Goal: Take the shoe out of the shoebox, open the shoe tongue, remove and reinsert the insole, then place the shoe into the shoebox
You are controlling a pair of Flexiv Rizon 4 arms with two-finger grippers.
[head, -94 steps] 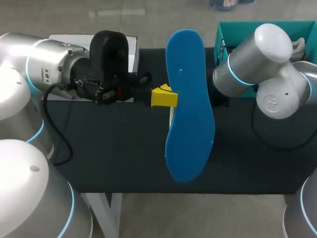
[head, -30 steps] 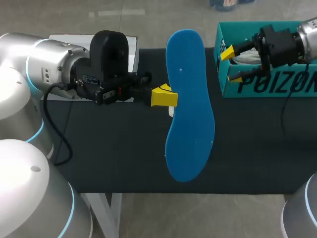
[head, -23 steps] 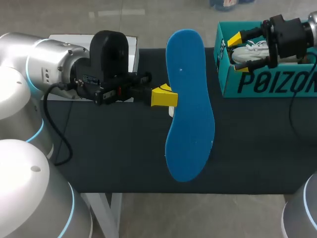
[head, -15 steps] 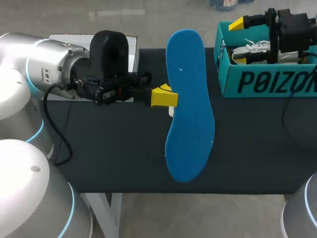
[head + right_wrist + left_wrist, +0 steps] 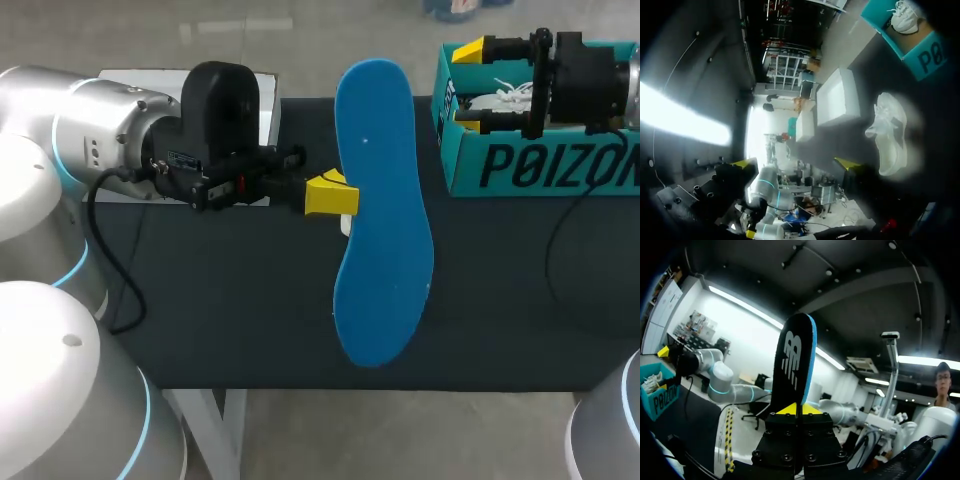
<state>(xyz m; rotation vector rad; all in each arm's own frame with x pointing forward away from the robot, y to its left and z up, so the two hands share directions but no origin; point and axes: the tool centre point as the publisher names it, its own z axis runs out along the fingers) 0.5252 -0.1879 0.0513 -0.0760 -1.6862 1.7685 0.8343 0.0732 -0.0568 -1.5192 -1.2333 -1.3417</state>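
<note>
Insole [image 5: 380, 220]: out of the shoe, clamped at its edge in my left gripper [image 5: 330, 195], held above the tabletop [image 5: 230, 300].
Shoe [image 5: 886, 134]: out of the shoebox [image 5: 540, 165], lying on the tabletop.
Right gripper [image 5: 474, 85]: spread wide, empty, over the shoebox, where a second shoe [image 5: 500, 97] lies.
Done, I judge: take-out, insole removal.
Left: reinsert insole, box the shoe.

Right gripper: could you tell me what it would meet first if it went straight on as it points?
Probably nothing close by: the right gripper points past the end of the shoebox and below the blue insole in the left gripper, though heights are unclear.
</note>
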